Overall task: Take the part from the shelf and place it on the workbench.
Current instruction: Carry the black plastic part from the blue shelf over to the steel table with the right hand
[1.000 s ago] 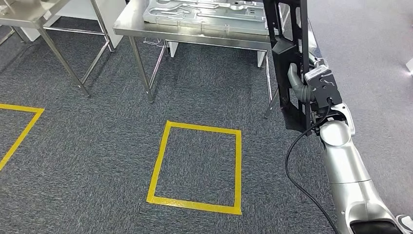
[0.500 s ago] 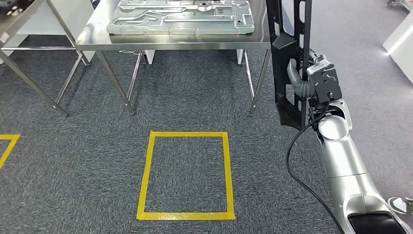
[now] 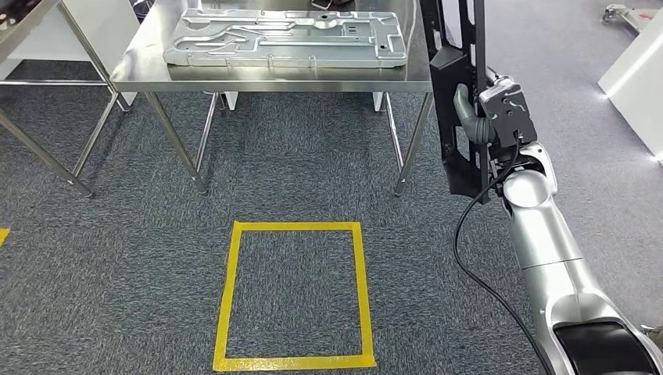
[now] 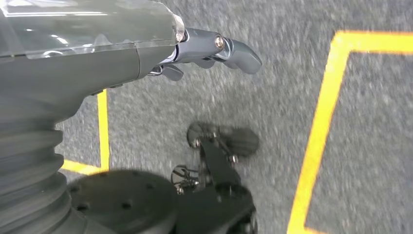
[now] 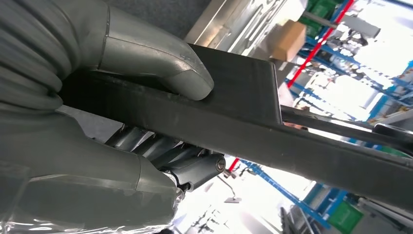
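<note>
Head view is showing the right hand [image 3: 474, 125] gripping a long black part [image 3: 457, 94], holding it upright at about 2 o'clock, just right of the steel worktop [image 3: 274, 76]. A silver moulded panel [image 3: 285, 37] is lying on that worktop at 12 o'clock. A yellow tape rectangle [image 3: 293, 295] is marking the carpet at 6 o'clock. Right wrist view is showing thumb and fingers [image 5: 160, 146] clamping the part [image 5: 234, 117]. Left hand [image 4: 204, 48] is hanging above the carpet, holding nothing, fingers partly extended.
</note>
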`<state>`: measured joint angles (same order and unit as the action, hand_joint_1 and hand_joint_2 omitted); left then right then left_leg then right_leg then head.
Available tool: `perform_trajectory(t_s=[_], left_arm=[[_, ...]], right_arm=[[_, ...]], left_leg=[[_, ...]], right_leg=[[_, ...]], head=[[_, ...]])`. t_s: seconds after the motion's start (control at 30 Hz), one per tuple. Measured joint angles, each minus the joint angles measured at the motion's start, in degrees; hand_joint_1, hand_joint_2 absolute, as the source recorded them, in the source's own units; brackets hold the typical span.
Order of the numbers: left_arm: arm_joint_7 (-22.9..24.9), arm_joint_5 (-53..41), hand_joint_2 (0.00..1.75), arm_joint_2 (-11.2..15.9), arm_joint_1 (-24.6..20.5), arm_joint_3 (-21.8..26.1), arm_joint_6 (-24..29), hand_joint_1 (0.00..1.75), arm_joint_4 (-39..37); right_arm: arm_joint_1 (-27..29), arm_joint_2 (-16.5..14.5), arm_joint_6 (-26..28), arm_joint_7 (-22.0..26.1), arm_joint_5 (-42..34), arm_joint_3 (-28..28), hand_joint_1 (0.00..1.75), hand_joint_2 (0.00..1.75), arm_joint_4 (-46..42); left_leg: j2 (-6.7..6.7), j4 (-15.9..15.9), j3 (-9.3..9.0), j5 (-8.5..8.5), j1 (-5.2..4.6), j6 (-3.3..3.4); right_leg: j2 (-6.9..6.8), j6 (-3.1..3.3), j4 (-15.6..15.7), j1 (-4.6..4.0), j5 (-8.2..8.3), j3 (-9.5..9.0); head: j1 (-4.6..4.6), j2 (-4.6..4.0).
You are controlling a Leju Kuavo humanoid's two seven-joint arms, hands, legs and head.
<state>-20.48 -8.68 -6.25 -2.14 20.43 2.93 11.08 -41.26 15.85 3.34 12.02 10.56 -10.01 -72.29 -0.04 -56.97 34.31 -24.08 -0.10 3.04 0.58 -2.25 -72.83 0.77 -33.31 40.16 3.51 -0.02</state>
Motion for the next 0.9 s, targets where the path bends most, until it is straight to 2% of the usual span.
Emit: perform_trajectory(t_s=[0.03, 0.07, 0.13, 0.17, 0.2, 0.3, 0.37, 0.4, 0.47, 0.5, 0.53, 0.57, 0.63, 0.67, 0.7, 0.77, 0.83, 0.9], left_arm=[[0.1, -0.1, 1.75, 0.0, 0.0, 0.0, 0.0, 0.00, 0.0], [0.3, -0.2, 1.75, 0.0, 0.1, 0.0, -0.1, 0.00, 0.0], [0.5, -0.3, 1.75, 0.0, 0.2, 0.0, -0.2, 0.00, 0.0], [0.5, -0.4, 1.75, 0.0, 0.2, 0.0, -0.3, 0.00, 0.0], [0.6, -0.6, 1.75, 0.0, 0.1, -0.1, -0.5, 0.00, 0.0], [0.6, -1.1, 1.75, 0.1, 0.0, -0.2, -1.0, 0.00, 0.0], [0.5, -1.5, 1.75, 0.3, -0.1, -0.3, -1.3, 0.00, 0.0], [0.4, -1.7, 1.75, 0.4, -0.1, -0.4, -1.5, 0.00, 0.0], [0.3, -2.1, 1.75, 0.5, -0.1, -0.5, -1.9, 0.00, 0.0], [0.3, -2.2, 1.75, 0.5, -0.1, -0.6, -2.0, 0.00, 0.0], [0.2, -2.3, 1.75, 0.6, 0.0, -0.6, -2.1, 0.00, 0.0], [0.1, -2.4, 1.75, 0.7, 0.0, -0.6, -2.2, 0.00, 0.0], [0.0, -2.6, 1.75, 0.9, 0.1, -0.7, -2.2, 0.00, 0.0], [0.0, -2.6, 1.75, 1.1, 0.1, -0.7, -2.3, 0.00, 0.0], [0.0, -2.6, 1.75, 1.2, 0.0, -0.8, -2.3, 0.00, 0.0], [0.0, -2.7, 1.75, 1.4, 0.0, -1.0, -2.3, 0.00, 0.0], [0.2, -2.8, 1.75, 1.4, 0.1, -1.1, -2.4, 0.00, 0.0], [0.5, -2.8, 1.75, 1.4, 0.1, -1.3, -2.3, 0.00, 0.0]], right_arm=[[-0.2, -0.1, 0.0, -0.1, 0.2, -0.2, 1.75, 1.75, 0.4], [-0.4, -0.1, 0.0, -0.3, 0.5, -0.5, 1.75, 1.75, 0.8], [-1.4, -0.2, 0.0, -0.9, 1.1, -1.0, 1.75, 1.75, 1.6], [-2.3, -0.3, -0.2, -1.3, 1.6, -1.3, 1.75, 1.75, 2.3], [-3.3, -0.4, -0.4, -1.8, 2.1, -1.7, 1.75, 1.75, 3.1], [-6.5, -1.3, -1.0, -3.9, 4.5, -3.5, 1.75, 1.75, 5.9], [-9.4, -2.6, -1.4, -5.4, 6.5, -5.1, 1.75, 1.75, 8.4], [-11.1, -3.5, -1.7, -6.1, 7.5, -5.9, 1.75, 1.75, 9.9], [-14.8, -5.8, -2.1, -7.5, 9.8, -8.0, 1.75, 1.75, 13.9], [-16.5, -7.2, -2.4, -8.1, 11.1, -9.4, 1.75, 1.75, 16.1], [-17.9, -8.7, -2.8, -8.7, 12.4, -10.9, 1.75, 1.75, 18.2], [-19.0, -10.3, -3.2, -9.1, 13.6, -12.4, 1.75, 1.75, 19.9], [-20.5, -13.3, -4.1, -9.7, 15.5, -15.0, 1.75, 1.75, 22.6], [-21.2, -14.7, -4.5, -9.9, 16.2, -16.2, 1.75, 1.75, 23.8], [-21.8, -16.1, -4.9, -10.0, 16.7, -17.3, 1.75, 1.75, 24.7], [-22.4, -18.6, -6.2, -10.5, 17.7, -19.4, 1.75, 1.75, 25.9], [-22.6, -20.9, -8.5, -11.2, 18.2, -21.2, 1.75, 1.75, 26.6], [-23.2, -22.9, -11.3, -11.5, 18.3, -22.7, 1.75, 1.75, 27.1]], left_leg=[[-0.01, 0.0, -0.36, -0.36, 0.13, -0.17], [-0.03, -0.1, -0.82, -0.76, 0.26, -0.38], [-0.01, -0.2, -1.81, -1.64, 0.47, -0.94], [0.00, -0.4, -2.10, -2.01, 0.49, -1.29], [0.05, -0.4, -2.22, -2.33, 0.46, -1.67], [0.26, -0.8, -2.43, -2.87, 0.34, -2.82], [0.31, -3.1, -1.61, -3.90, 0.48, -3.46], [0.30, -5.8, -0.18, -4.96, 0.60, -3.71], [0.27, -13.2, 4.20, -7.58, 0.70, -4.01], [0.27, -16.1, 6.22, -8.29, 0.71, -4.05], [0.27, -17.1, 7.45, -8.03, 0.70, -3.97], [0.26, -16.1, 7.66, -6.59, 0.67, -3.75], [0.27, -8.9, 5.57, -1.45, 0.37, -2.81], [0.31, -5.3, 4.31, 0.17, 0.11, -2.30], [0.34, -2.7, 3.30, 1.05, -0.14, -1.91], [0.39, -0.8, 2.44, 0.86, -0.40, -1.51], [0.35, -0.1, 1.49, 1.08, -0.16, -1.21], [0.32, 0.4, 0.47, 0.92, 0.16, -0.88]], right_leg=[[-0.09, -0.22, -0.4, 0.24, 0.34, 0.98], [-0.22, -0.41, 1.4, 0.47, 2.07, 0.87], [-0.62, -0.56, 8.9, 0.82, 7.44, -1.47], [-0.80, -0.38, 12.3, 0.78, 8.96, -2.60], [-0.90, -0.03, 14.3, 0.67, 9.81, -3.29], [-0.68, 1.33, 15.1, 0.44, 9.71, -3.83], [-0.51, 2.16, 15.2, 0.53, 9.47, -4.44], [-0.47, 2.53, 15.3, 0.50, 9.31, -4.73], [-0.24, 3.14, 15.2, 0.23, 8.87, -5.10], [-0.01, 3.33, 15.2, 0.04, 8.62, -5.35], [0.25, 3.47, 15.2, -0.17, 8.32, -5.71], [0.48, 3.54, 15.2, -0.37, 7.98, -6.20], [0.70, 3.62, 15.2, -0.74, 7.20, -7.32], [0.74, 3.56, 15.3, -0.90, 6.84, -7.75], [0.75, 3.39, 15.3, -0.99, 6.53, -7.99], [0.67, 2.85, 15.1, -1.08, 6.28, -8.33], [0.47, 2.30, 14.4, -1.11, 6.03, -8.57], [0.16, 1.68, 11.4, -0.97, 4.67, -7.13]], head=[[0.00, 0.00], [0.00, 0.00], [0.00, 0.00], [-0.02, 0.00], [-0.02, 0.00], [0.01, 0.00], [0.01, 0.00], [0.01, 0.00], [0.01, 0.00], [0.01, 0.00], [0.01, 0.00], [0.01, 0.00], [0.01, 0.00], [0.01, 0.00], [0.02, 0.00], [0.02, 0.00], [0.01, 0.00], [-0.01, 0.00]])
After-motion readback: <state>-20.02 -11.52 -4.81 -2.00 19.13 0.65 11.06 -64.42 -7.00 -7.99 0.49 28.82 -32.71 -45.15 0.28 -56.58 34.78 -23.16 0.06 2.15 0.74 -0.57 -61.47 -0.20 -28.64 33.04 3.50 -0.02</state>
